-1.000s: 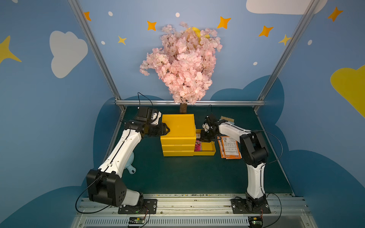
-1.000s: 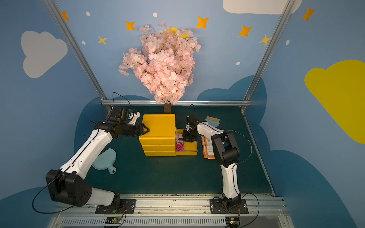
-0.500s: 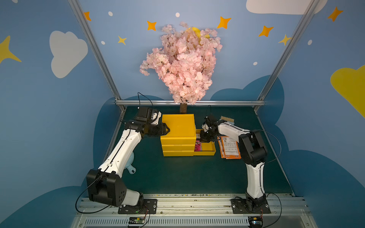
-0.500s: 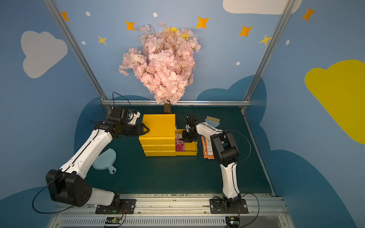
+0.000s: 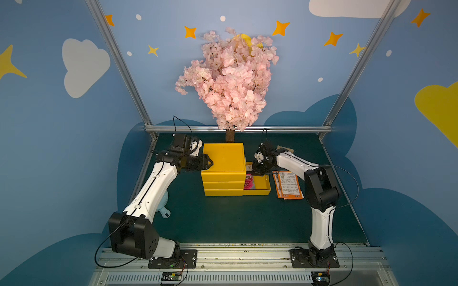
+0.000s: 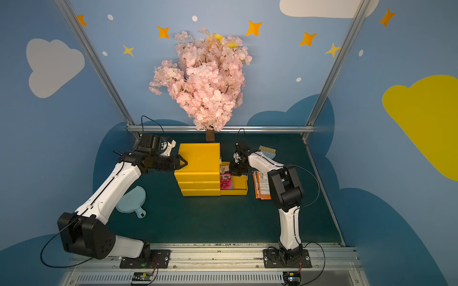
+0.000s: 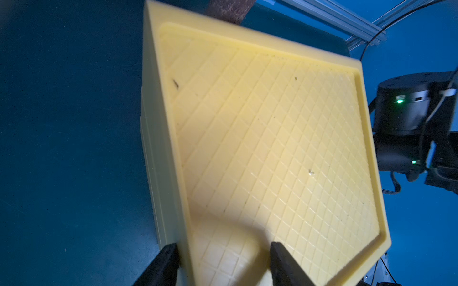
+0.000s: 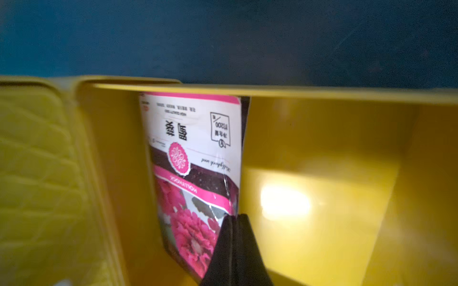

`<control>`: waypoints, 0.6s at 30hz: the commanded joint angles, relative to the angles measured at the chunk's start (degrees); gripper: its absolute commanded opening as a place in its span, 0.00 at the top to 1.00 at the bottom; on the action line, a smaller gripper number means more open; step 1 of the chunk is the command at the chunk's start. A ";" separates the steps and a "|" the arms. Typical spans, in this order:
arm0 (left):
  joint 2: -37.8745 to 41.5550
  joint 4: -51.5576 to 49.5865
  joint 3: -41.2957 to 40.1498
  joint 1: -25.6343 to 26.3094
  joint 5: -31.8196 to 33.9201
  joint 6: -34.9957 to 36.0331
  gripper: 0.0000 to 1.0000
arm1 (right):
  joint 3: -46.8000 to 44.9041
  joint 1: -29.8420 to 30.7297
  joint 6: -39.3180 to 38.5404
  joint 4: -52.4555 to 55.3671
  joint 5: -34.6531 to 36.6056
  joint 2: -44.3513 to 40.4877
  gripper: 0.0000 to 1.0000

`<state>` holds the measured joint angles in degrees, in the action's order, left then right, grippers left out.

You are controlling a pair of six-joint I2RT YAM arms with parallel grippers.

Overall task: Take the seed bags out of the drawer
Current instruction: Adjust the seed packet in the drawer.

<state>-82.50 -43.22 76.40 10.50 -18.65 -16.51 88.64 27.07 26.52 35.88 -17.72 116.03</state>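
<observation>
A yellow drawer cabinet (image 5: pixel 224 158) (image 6: pixel 199 158) (image 7: pixel 272 136) stands mid-table, its drawer (image 5: pixel 257 192) (image 6: pixel 235 192) (image 8: pixel 322 138) pulled out to the right. Inside it a magenta-flowered seed bag (image 8: pixel 198 153) (image 5: pixel 249 184) (image 6: pixel 226 183) leans against the drawer's side. My right gripper (image 8: pixel 231 219) (image 5: pixel 255 170) (image 6: pixel 234 170) reaches into the drawer and is shut on that bag's edge. More seed bags (image 5: pixel 288 184) (image 6: pixel 262 185) lie overlapped on the table beside the drawer, orange-bordered backs up. My left gripper (image 7: pixel 223 262) (image 5: pixel 209 163) (image 6: pixel 184 163) sits astride the cabinet's top left edge, jaws apart, one finger against the side wall.
A pink blossom tree (image 5: pixel 228 81) rises just behind the cabinet. A pale blue brush (image 6: pixel 267 151) lies at the back right, behind my right arm. A pale blue dustpan (image 6: pixel 131 199) rests on the table under my left arm. Metal frame posts border the table.
My right gripper has closed onto the seed bag in the drawer. The left arm and the cabinet have not moved.
</observation>
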 commanded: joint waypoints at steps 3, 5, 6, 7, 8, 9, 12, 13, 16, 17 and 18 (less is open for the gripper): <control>-3.88 -3.71 -1.83 1.01 -0.37 0.72 0.40 | 3.29 -0.68 -2.59 5.23 2.72 -5.32 1.00; -3.99 -3.71 -1.69 0.94 -0.33 0.74 0.40 | 3.68 -1.09 -3.12 6.03 3.38 -5.85 1.00; -4.01 -3.71 -1.70 0.94 -0.37 0.67 0.40 | 3.64 -1.22 -3.31 6.28 3.54 -6.11 1.00; -4.14 -3.71 -1.78 1.01 -0.40 0.62 0.40 | 3.64 -1.45 -3.41 6.45 3.48 -6.25 1.00; -4.08 -3.71 -1.77 1.00 -0.39 0.69 0.40 | 3.57 -1.65 -3.52 6.56 3.48 -6.49 1.00; -4.08 -3.71 -1.78 1.01 -0.37 0.67 0.40 | 3.43 -1.84 -3.57 6.57 3.55 -6.76 1.00; -4.12 -3.74 -1.78 1.01 -0.40 0.66 0.40 | 3.03 -2.55 -3.78 6.57 3.21 -7.26 1.00; -4.03 -3.71 -1.81 0.99 -0.41 0.67 0.40 | 2.96 -2.66 -3.76 6.55 3.14 -7.30 1.00; -3.96 -3.71 -1.78 0.98 -0.45 0.52 0.40 | 2.56 -2.82 -3.95 6.53 2.81 -7.14 1.00; -4.03 -3.71 -1.85 0.97 -0.46 0.54 0.40 | 2.36 -2.89 -3.96 6.57 2.63 -6.98 1.00; -4.06 -3.62 -1.87 0.99 -0.37 0.56 0.40 | 2.16 -2.86 -4.02 6.49 2.37 -6.83 1.00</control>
<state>-82.72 -43.42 76.73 10.50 -18.70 -16.53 91.37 24.43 23.29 41.21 -15.27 110.80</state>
